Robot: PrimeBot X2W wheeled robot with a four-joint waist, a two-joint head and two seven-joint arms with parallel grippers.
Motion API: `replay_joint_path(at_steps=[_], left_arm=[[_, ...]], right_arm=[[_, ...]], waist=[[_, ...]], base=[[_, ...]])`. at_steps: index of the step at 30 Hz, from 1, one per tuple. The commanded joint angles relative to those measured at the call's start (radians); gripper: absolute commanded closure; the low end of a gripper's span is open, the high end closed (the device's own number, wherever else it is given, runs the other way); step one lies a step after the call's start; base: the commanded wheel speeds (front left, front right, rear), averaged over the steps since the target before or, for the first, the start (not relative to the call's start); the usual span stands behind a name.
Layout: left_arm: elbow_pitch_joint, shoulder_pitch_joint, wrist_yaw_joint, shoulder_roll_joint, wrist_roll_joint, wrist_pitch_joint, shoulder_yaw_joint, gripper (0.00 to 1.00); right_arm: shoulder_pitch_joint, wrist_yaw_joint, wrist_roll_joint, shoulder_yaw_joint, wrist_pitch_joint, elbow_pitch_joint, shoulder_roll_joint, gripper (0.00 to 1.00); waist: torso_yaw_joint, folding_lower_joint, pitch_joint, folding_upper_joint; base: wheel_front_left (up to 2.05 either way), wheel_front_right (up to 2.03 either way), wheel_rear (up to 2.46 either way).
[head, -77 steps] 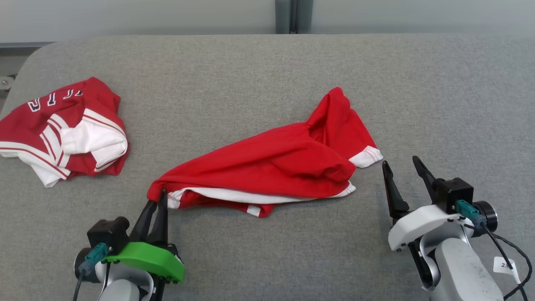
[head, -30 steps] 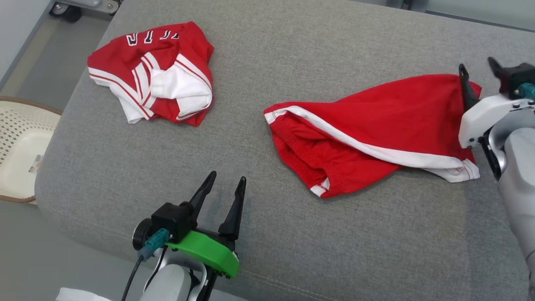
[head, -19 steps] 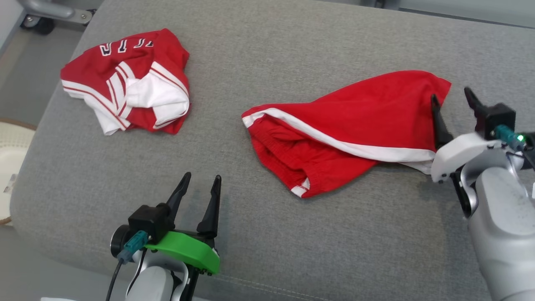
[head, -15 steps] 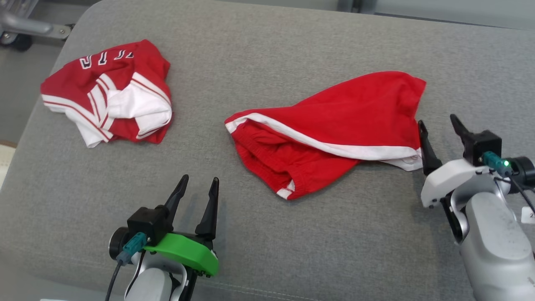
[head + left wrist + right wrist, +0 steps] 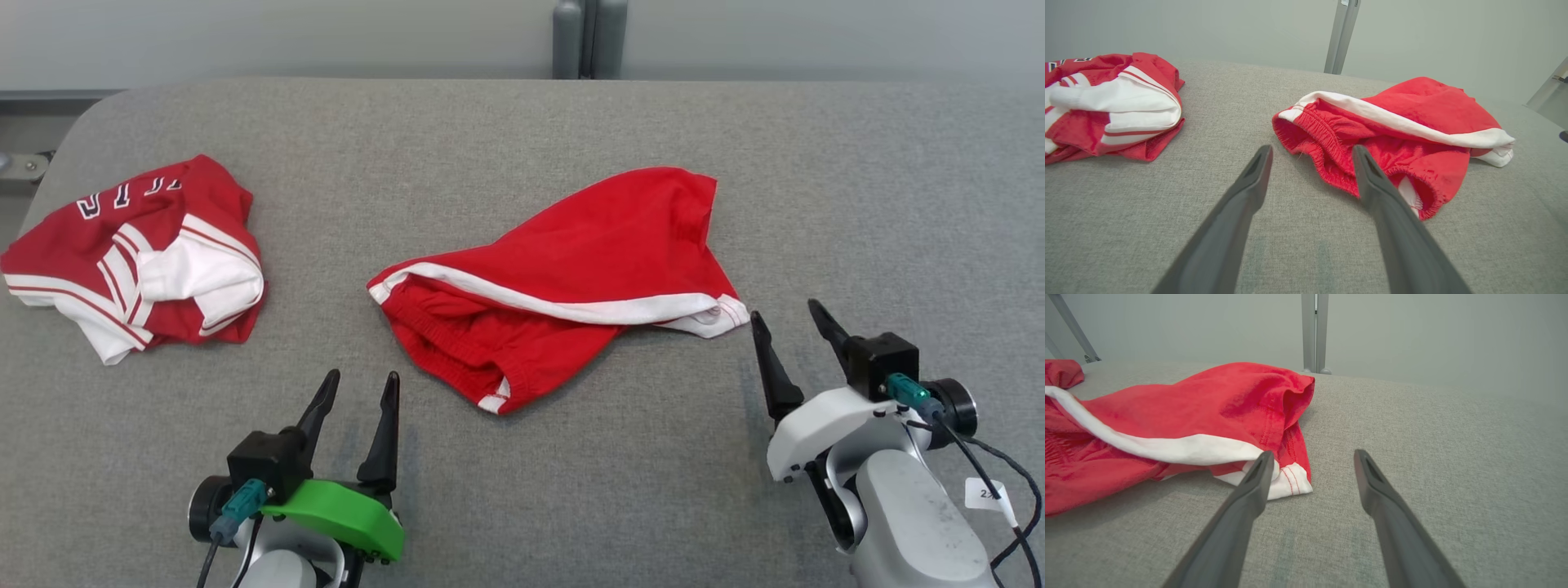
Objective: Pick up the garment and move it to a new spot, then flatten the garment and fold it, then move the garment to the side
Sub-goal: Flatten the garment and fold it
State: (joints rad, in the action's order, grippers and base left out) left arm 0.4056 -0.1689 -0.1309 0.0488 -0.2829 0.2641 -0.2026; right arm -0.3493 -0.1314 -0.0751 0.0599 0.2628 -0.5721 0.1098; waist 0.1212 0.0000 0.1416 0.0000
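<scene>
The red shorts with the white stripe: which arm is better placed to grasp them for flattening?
Right, probably: the open right gripper sits beside the white leg hem; the left gripper stands farther off.

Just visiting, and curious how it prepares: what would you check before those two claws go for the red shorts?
1. The red shorts lie free on the grey cushion: ok.
2. The left gripper is open and empty: ok.
3. The right gripper is open and empty: ok.
4. Shorts flat: not ok, bunched and folded over.
5. The jersey lies apart from the shorts: ok.
6. Right gripper clear of the white hem: cannot tell.
</scene>
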Motion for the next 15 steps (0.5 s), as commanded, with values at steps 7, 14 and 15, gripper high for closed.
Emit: replay_joint_path(at_steps=[7, 14, 15], left_arm=[[-0.003, 0.023, 0.002, 0.003, 0.016, 0.0, 0.018, 0.0], [-0.008, -0.002, 0.001, 0.003, 0.006, 0.0, -0.003, 0.0], [-0.008, -0.005, 0.001, 0.003, 0.005, 0.0, -0.005, 0.0]], right_arm=[[0.03, 0.001, -0.027, 0.032, 0.003, 0.007, -0.018, 0.0], [-0.018, 0.001, -0.035, 0.071, 0.003, -0.034, -0.007, 0.0], [-0.025, 0.001, -0.034, 0.075, 0.003, -0.038, -0.005, 0.0]], waist=[[-0.033, 0.0, -0.03, 0.0], [-0.005, 0.0, 0.001, 0.0], [0.001, 0.0, 0.006, 0.0]], base=[[0.0, 0.0, 0.0], [0.0, 0.0, 0.0], [0.0, 0.0, 0.0]])
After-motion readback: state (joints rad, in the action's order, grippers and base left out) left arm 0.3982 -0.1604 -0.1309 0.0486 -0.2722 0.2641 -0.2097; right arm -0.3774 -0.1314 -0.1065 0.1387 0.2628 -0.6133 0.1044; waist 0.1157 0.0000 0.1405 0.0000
